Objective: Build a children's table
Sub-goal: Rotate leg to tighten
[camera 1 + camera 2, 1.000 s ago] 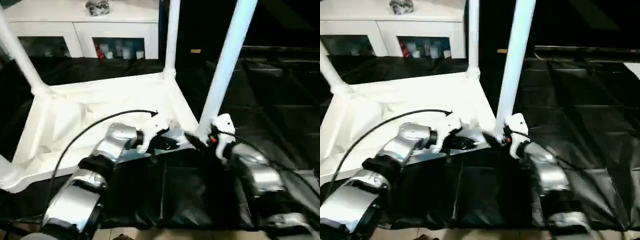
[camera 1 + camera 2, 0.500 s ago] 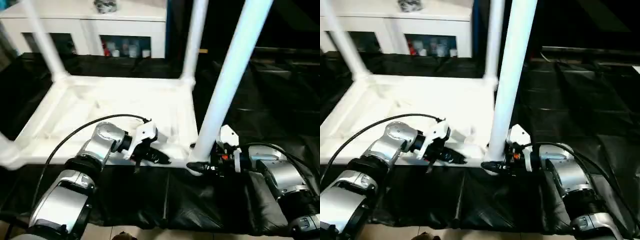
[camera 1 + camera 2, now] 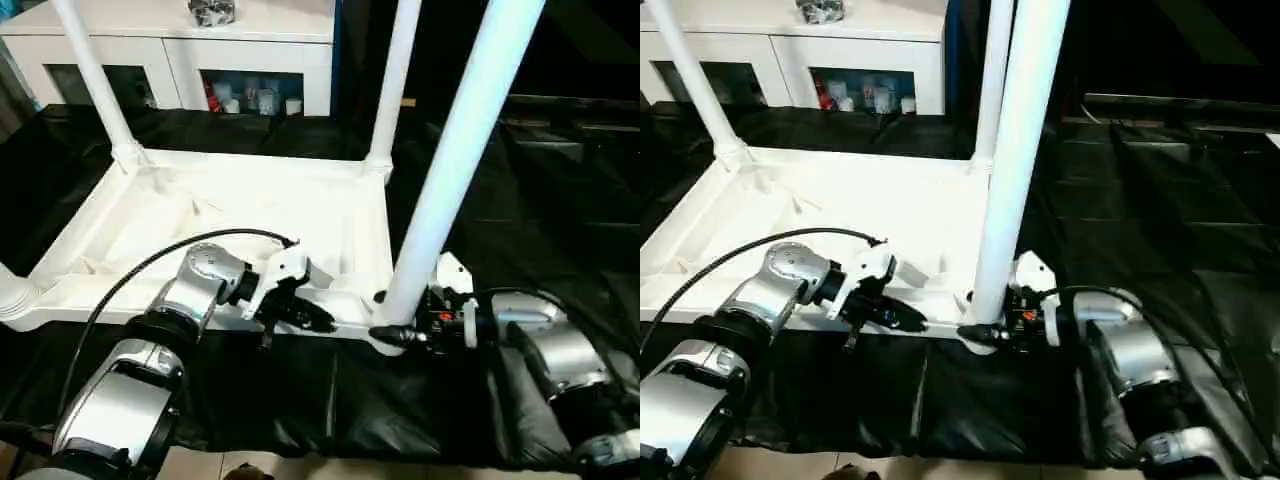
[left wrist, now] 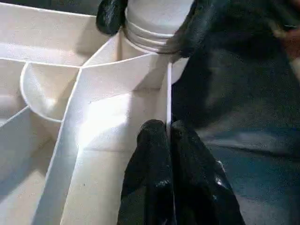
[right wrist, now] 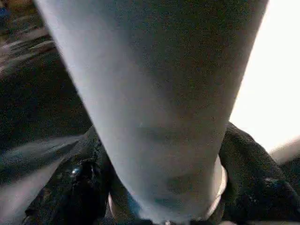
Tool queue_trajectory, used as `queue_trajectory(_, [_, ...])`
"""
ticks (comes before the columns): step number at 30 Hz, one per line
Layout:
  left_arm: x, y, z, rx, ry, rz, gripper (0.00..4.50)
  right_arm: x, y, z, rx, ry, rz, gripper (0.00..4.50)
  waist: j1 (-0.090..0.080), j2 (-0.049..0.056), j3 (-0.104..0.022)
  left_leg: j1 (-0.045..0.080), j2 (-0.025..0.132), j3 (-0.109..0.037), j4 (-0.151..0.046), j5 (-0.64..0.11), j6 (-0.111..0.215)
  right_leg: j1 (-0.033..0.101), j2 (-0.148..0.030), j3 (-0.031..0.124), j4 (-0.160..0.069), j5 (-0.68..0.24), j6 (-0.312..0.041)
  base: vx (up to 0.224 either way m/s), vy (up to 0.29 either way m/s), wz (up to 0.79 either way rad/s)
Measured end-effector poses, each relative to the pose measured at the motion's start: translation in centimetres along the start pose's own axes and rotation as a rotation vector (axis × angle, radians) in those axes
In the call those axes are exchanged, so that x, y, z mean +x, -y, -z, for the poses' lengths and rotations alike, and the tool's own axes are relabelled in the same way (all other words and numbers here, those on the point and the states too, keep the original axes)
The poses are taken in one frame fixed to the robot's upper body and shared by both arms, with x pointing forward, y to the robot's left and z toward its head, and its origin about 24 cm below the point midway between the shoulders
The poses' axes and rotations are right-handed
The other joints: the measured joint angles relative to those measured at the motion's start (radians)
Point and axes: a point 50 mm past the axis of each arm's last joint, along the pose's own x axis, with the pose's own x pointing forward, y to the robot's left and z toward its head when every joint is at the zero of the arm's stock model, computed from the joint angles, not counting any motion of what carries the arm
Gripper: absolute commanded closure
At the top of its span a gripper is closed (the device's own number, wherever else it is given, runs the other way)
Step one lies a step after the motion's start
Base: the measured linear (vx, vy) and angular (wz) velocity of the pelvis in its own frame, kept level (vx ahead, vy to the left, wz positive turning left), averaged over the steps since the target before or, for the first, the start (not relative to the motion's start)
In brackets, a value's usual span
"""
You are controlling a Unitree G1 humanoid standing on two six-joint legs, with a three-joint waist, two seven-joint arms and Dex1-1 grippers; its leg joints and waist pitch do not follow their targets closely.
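The white tabletop (image 3: 230, 215) lies underside up on black sheeting, ribs showing. Three white legs stand in its sockets: far left (image 3: 95, 80), far right (image 3: 397, 80) and near right (image 3: 455, 170). The near left socket (image 3: 12, 295) sits at the picture's edge. My left gripper (image 3: 320, 318) is shut on the tabletop's near rim; in the left wrist view its fingers (image 4: 154, 154) pinch that thin wall (image 4: 168, 93). My right gripper (image 3: 385, 335) is shut on the base of the near right leg (image 5: 159, 93), one finger (image 5: 75, 187) on each side.
A white cabinet (image 3: 250, 40) with glass doors stands behind, a shiny object (image 3: 210, 12) on top. Black sheeting (image 3: 350, 400) covers the floor around the tabletop. A black cable (image 3: 150, 265) arcs over my left forearm.
The head view has shifted and tilted. My right forearm has swung from pointing away to lying sideways, its gripper staying at the near right leg's base. The left gripper keeps its hold on the rim.
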Motion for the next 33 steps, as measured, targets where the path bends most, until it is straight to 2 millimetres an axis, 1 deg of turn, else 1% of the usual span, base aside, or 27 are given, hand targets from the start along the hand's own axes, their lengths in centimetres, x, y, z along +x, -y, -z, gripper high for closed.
queue_trajectory(2, [1.0, -0.4, -0.6, -0.013, 0.004, -0.072, 4.50, 0.6, 0.7, 0.0, 0.041, 0.029, 0.160, 1.81, -0.009, 0.000, 0.000, 0.000, -0.001, 0.000, 0.000, 0.000, 0.000, 0.000, 0.000, 0.001, -0.003, -0.002, 0.003, 0.000, 0.000, 0.00])
queue_trajectory(4, [1.9, -0.4, -0.9, -0.027, 0.020, -0.104, 4.50, 0.7, 1.1, 0.0, 0.065, 0.043, 0.256, 1.81, -0.012, 0.000, 0.000, 0.000, -0.002, 0.000, 0.000, 0.000, 0.000, 0.000, 0.000, 0.002, -0.004, -0.002, 0.004, 0.000, 0.000, 0.00])
queue_trajectory(5, [2.6, -0.4, -1.2, -0.032, 0.028, -0.136, 4.50, 1.0, 1.3, 0.0, 0.086, 0.054, 0.332, 1.81, -0.013, 0.000, 0.000, 0.001, -0.002, 0.000, 0.000, 0.000, 0.000, 0.001, 0.000, 0.003, -0.004, -0.002, 0.004, 0.000, 0.000, 0.00])
queue_trajectory(8, [3.6, -0.4, -1.6, -0.040, 0.037, -0.191, 4.50, 1.7, 1.6, -0.3, 0.105, 0.059, 0.448, 1.81, -0.016, 0.005, -0.003, 0.001, -0.003, 0.000, -0.001, 0.000, 0.000, 0.001, 0.000, 0.004, -0.003, -0.002, 0.003, 0.000, 0.000, 0.00])
queue_trajectory(9, [3.7, -0.4, -1.6, -0.041, 0.038, -0.197, 4.50, 1.8, 1.6, -0.3, 0.104, 0.061, 0.465, 1.46, -0.016, 0.006, -0.004, 0.001, -0.003, 0.000, -0.001, 0.000, 0.000, 0.001, 0.000, 0.004, -0.003, -0.002, 0.003, 0.000, 0.000, 0.00])
queue_trajectory(10, [3.8, -0.4, -1.7, -0.041, 0.039, -0.200, 4.50, 1.8, 1.6, -0.3, 0.103, 0.067, 0.476, 1.25, -0.016, 0.007, -0.005, 0.001, -0.003, 0.000, -0.002, 0.000, 0.000, 0.001, 0.000, 0.003, -0.003, -0.002, 0.004, 0.000, 0.000, 0.00])
queue_trajectory(11, [3.9, -0.4, -1.7, -0.040, 0.041, -0.201, 4.50, 1.9, 1.6, -0.3, 0.095, 0.069, 0.485, 1.11, -0.016, 0.008, -0.005, 0.001, -0.003, 0.000, -0.002, 0.000, 0.000, 0.000, 0.000, 0.003, -0.003, -0.001, 0.003, 0.000, 0.000, 0.00])
queue_trajectory(13, [4.1, -0.3, -1.9, -0.023, 0.041, -0.193, 4.50, 1.9, 1.6, -0.3, 0.084, 0.067, 0.492, 1.01, -0.011, 0.009, -0.005, 0.001, -0.003, 0.000, -0.002, 0.000, 0.000, 0.001, 0.000, 0.003, -0.003, 0.000, 0.002, 0.000, 0.000, 0.00])
queue_trajectory(17, [4.1, -0.1, -2.1, 0.021, 0.045, -0.161, 4.50, 1.2, 1.8, -0.4, 0.058, 0.062, 0.420, 0.53, -0.006, 0.010, -0.005, -0.001, -0.003, 0.000, -0.002, 0.000, 0.000, 0.001, -0.001, 0.004, -0.004, 0.000, 0.002, 0.000, 0.000, 0.00])
queue_trajectory(18, [4.0, -0.1, -2.0, 0.031, 0.048, -0.148, 4.50, 1.0, 1.8, -0.4, 0.041, 0.055, 0.385, 0.53, -0.006, 0.010, -0.005, -0.002, -0.003, 0.000, -0.002, 0.000, 0.000, 0.000, -0.001, 0.003, -0.004, 0.000, 0.002, 0.000, 0.000, 0.00])
queue_trajectory(19, [3.8, 0.0, -1.9, 0.036, 0.055, -0.134, 4.50, 0.7, 1.7, -0.4, 0.024, 0.048, 0.350, 0.31, -0.007, 0.010, -0.005, -0.003, -0.003, 0.000, -0.002, 0.000, 0.000, -0.001, 0.000, 0.003, -0.004, -0.001, 0.003, 0.000, 0.000, 0.00])
queue_trajectory(21, [3.4, 0.1, -1.8, 0.047, 0.058, -0.100, 4.50, 0.2, 1.6, -0.5, 0.001, 0.035, 0.265, 0.31, -0.006, 0.010, -0.005, -0.004, -0.002, 0.000, -0.002, 0.000, 0.000, -0.002, 0.000, 0.002, -0.003, -0.002, 0.004, 0.000, 0.000, 0.00])
queue_trajectory(22, [3.0, 0.2, -1.7, 0.062, 0.052, -0.068, 4.50, -0.4, 1.4, -0.5, -0.030, 0.013, 0.186, 0.31, -0.004, 0.010, -0.004, -0.006, -0.002, 0.000, -0.002, 0.000, 0.000, -0.003, 0.000, 0.001, -0.003, -0.002, 0.004, 0.000, 0.000, 0.00])
queue_trajectory(26, [1.7, 0.6, -0.8, 0.073, 0.040, 0.046, 4.50, -2.1, 0.6, -0.5, -0.099, -0.067, -0.077, 0.31, 0.008, 0.010, -0.004, -0.006, 0.000, -0.001, -0.002, 0.000, 0.000, -0.003, 0.000, -0.001, -0.002, -0.003, 0.004, 0.000, 0.000, 0.00])
queue_trajectory(28, [1.4, 0.7, -0.7, 0.084, 0.033, 0.074, 4.50, -2.3, 0.3, -0.4, -0.099, -0.076, -0.134, 0.31, 0.011, 0.010, -0.004, -0.006, 0.000, 0.000, -0.001, 0.000, 0.000, -0.003, 0.000, -0.001, -0.002, -0.003, 0.003, 0.000, 0.000, 0.00])
queue_trajectory(31, [1.1, 0.9, -0.5, 0.096, 0.018, 0.121, 4.50, -2.7, 0.0, -0.3, -0.108, -0.104, -0.219, 0.64, 0.014, 0.008, -0.003, -0.006, 0.000, 0.000, 0.000, 0.000, 0.000, -0.002, -0.001, 0.000, -0.002, -0.002, 0.003, 0.000, 0.000, 0.00])
queue_trajectory(33, [0.9, 1.0, -0.4, 0.099, 0.010, 0.145, 4.50, -2.7, -0.2, -0.3, -0.108, -0.110, -0.249, 0.67, 0.015, 0.007, -0.002, -0.006, 0.000, 0.000, 0.000, 0.000, 0.000, -0.001, -0.001, 0.000, -0.002, -0.002, 0.002, 0.000, 0.000, 0.00])
